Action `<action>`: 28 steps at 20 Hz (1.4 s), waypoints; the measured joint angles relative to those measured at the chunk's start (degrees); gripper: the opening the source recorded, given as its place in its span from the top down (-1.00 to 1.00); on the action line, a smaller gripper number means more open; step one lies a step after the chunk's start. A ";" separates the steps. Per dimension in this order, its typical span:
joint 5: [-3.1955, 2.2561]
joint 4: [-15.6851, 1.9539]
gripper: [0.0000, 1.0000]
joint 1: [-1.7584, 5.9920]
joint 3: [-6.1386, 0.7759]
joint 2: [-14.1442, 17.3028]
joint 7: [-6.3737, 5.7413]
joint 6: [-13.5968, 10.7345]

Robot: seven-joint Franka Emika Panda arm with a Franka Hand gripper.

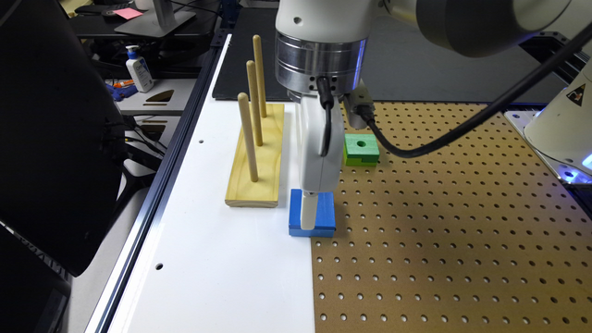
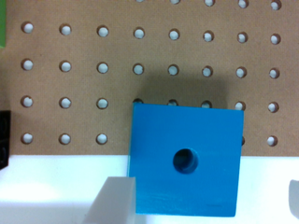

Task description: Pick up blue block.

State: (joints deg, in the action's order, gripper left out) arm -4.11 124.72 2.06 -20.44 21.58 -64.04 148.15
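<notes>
The blue block [image 1: 323, 213] lies flat directly under the gripper [image 1: 309, 217], straddling the seam where the white board [image 1: 208, 259] meets the brown pegboard [image 1: 444, 231]. In the wrist view the blue block [image 2: 184, 161] shows its square top and round centre hole, and it sits between the two white fingers: one fingertip [image 2: 112, 203] is right against one side of the block, while the other is just visible at the frame's edge, apart from the opposite side. So the jaws stand spread wider than the block and are not clamping it; whether the near finger actually touches the side cannot be told. In the exterior view a white finger comes down in front of the block's near face, with its tip higher than the block's lower part.

Beyond the gripper, past the wrist, a green block [image 1: 361, 149] with its own round hole rests on the pegboard, well apart from the blue one. On the exterior view's left of the gripper, a pale wooden base [image 1: 256, 157] holding three upright dowels stands on the white board, near the blue block but not touching it.

Farther off to that side, a white pump bottle [image 1: 138, 69] with a blue label stands on a side shelf; its lettering is too small to read. A yellow triangular warning sticker [image 1: 576, 95] shows on the robot's base [image 1: 559, 125], its symbol unclear.
</notes>
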 joint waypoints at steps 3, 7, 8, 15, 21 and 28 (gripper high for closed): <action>0.00 0.00 -1.00 0.00 0.01 0.00 0.00 0.00; 0.00 0.00 -1.00 0.00 0.04 0.00 0.00 -0.03; -0.01 0.00 -1.00 0.00 0.05 0.00 0.00 -0.06; -0.37 0.02 -1.00 0.00 0.27 0.91 -0.04 0.06; -0.94 -0.05 -1.00 -0.01 0.44 1.69 -0.19 0.15; -0.97 -0.03 -1.00 -0.04 0.46 2.00 -0.20 0.16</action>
State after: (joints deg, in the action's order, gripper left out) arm -5.08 124.68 2.03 -19.98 23.58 -64.23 148.32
